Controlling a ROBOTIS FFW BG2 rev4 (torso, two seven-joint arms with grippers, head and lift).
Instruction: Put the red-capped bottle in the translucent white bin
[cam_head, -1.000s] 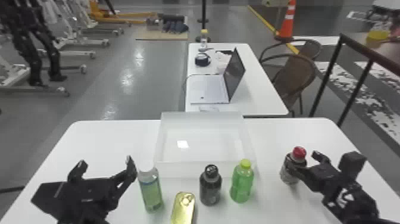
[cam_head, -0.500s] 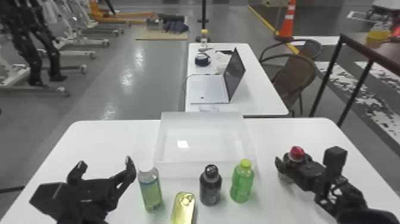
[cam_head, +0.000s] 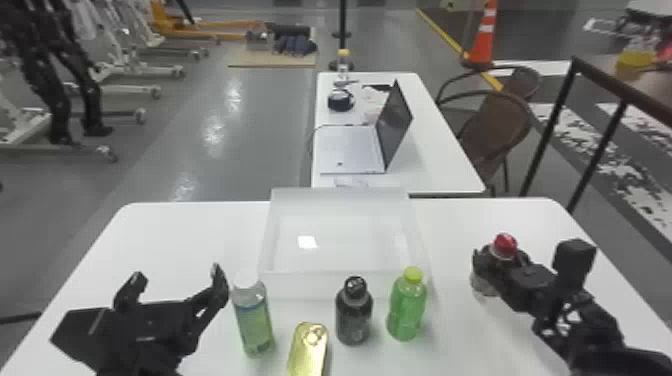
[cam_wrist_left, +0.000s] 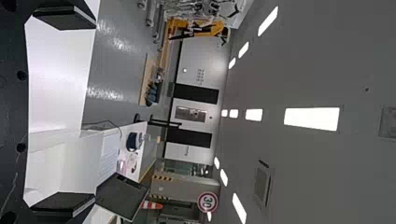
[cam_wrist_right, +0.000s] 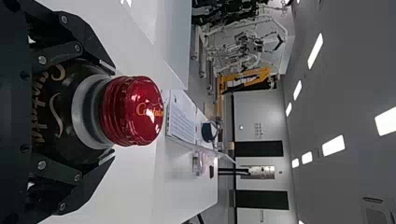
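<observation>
Right wrist view: my right gripper (cam_wrist_right: 111, 112) is closed round the red-capped bottle (cam_wrist_right: 133, 111), fingers only its width apart, to the right of the translucent white bin (cam_head: 345, 286). Carried too low, its base could clip the bin wall or (my bigger worry) topple the green bottle (cam_head: 406, 312).

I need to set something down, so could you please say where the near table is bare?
The near table has one bare patch between its left edge and the bin, beyond the left gripper, another between bin and red-capped bottle. Crowded: the bin's near side, with white-capped bottle, yellow item, black bottle, green bottle.
</observation>
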